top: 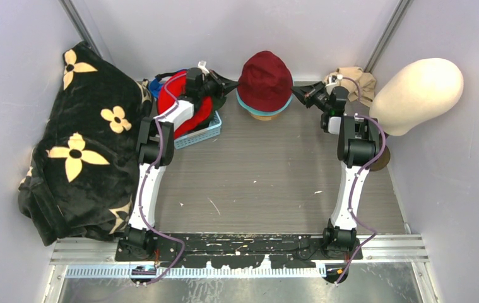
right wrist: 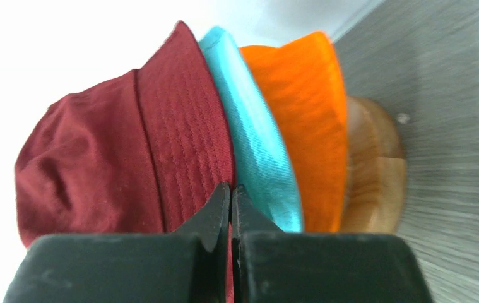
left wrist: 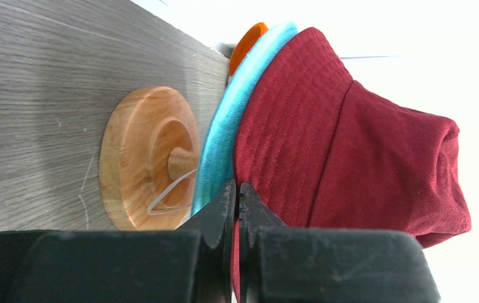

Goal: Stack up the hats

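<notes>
Far back on the grey tabletop [top: 255, 183], clenching left jaws and right jaws on opposite brim edges of the red bucket hat [top: 265, 79], ideally tugging down evenly, seating it squarely over the teal bucket hat [right wrist: 249, 126] and orange bucket hat [right wrist: 306, 113].

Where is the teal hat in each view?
Top external: teal hat is a thin ring under the red hat, far centre.
Left wrist: teal hat, curved band mid-frame, left of the red hat.
Right wrist: teal hat mid-frame, between red hat and orange hat.
Shared landmark: wooden stand base.
</notes>
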Motion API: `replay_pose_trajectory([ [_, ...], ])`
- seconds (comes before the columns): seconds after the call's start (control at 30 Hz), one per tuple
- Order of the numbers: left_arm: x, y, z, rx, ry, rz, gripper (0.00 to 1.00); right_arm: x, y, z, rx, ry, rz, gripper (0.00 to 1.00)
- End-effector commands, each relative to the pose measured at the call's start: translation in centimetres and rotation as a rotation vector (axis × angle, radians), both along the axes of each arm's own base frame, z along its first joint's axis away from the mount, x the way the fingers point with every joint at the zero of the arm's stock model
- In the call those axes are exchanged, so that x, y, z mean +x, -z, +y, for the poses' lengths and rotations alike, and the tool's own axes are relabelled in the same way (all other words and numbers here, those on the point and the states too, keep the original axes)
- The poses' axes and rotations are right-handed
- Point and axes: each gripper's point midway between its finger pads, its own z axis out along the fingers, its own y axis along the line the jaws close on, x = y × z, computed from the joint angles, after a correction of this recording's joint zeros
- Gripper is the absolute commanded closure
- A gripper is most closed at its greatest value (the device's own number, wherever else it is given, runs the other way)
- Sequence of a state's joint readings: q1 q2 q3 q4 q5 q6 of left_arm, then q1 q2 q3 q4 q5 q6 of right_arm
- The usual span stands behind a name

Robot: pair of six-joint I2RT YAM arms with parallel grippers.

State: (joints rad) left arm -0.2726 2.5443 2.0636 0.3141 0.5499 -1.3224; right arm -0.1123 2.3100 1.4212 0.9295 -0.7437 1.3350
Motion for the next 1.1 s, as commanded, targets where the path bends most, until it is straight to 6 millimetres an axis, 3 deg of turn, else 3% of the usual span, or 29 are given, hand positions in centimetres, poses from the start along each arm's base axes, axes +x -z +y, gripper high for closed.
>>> replay_pose_trajectory([
  [0.0,0.4,-0.3,1.1,0.081,-0.018,-0.006,1.00,0.4,1.2,-1.5,-0.208,0.097,0.082,0.99],
  [0.13,0.4,1.1,1.2,0.090,-0.018,0.029,1.00,0.7,1.9,-1.5,-0.219,0.090,0.101,0.99],
  [0.4,0.6,0.5,2.0,0.116,-0.038,0.032,1.00,0.6,1.4,-1.6,-0.236,0.091,0.081,0.99],
  [0.47,0.6,-0.4,2.4,0.127,-0.047,0.019,1.00,0.3,0.4,-1.6,-0.246,0.096,0.060,0.96],
  [0.5,0.6,-0.9,2.8,0.142,-0.058,0.011,0.96,0.2,0.1,-1.7,-0.259,0.103,0.055,0.89],
  [0.6,0.4,-2.5,4.0,0.214,-0.092,-0.003,0.78,-0.3,-1.6,-2.3,-0.315,0.140,0.039,0.65],
  [0.73,-0.1,-4.5,5.3,0.305,-0.127,-0.017,0.61,-1.4,-3.6,-3.4,-0.387,0.208,0.033,0.49],
  [0.9,-1.2,-7.1,6.7,0.380,-0.170,-0.056,0.58,-3.6,-5.2,-4.0,-0.484,0.260,0.023,0.44],
  [1.07,-2.2,-11.2,7.0,0.377,-0.181,-0.139,0.58,-5.7,-7.1,-3.6,-0.571,0.278,-0.002,0.44],
])
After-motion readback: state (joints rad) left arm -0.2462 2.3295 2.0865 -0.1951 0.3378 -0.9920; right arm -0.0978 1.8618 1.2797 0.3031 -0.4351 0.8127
